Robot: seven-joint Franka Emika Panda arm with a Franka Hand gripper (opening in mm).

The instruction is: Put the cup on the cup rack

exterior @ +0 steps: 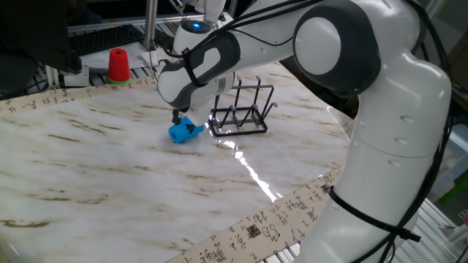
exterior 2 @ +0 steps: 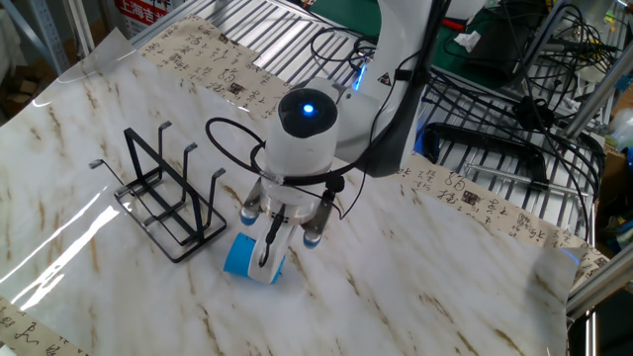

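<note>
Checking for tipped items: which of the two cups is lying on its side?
The blue cup, beside the cup rack under the gripper. The red cup stands at the far edge.

cup [exterior 2: 240, 259]: is showing bright blue
rack [exterior 2: 163, 196]: is looking black
table [exterior: 110, 190]: is showing white marble with brown veins
far cup [exterior: 118, 65]: is showing red
</note>
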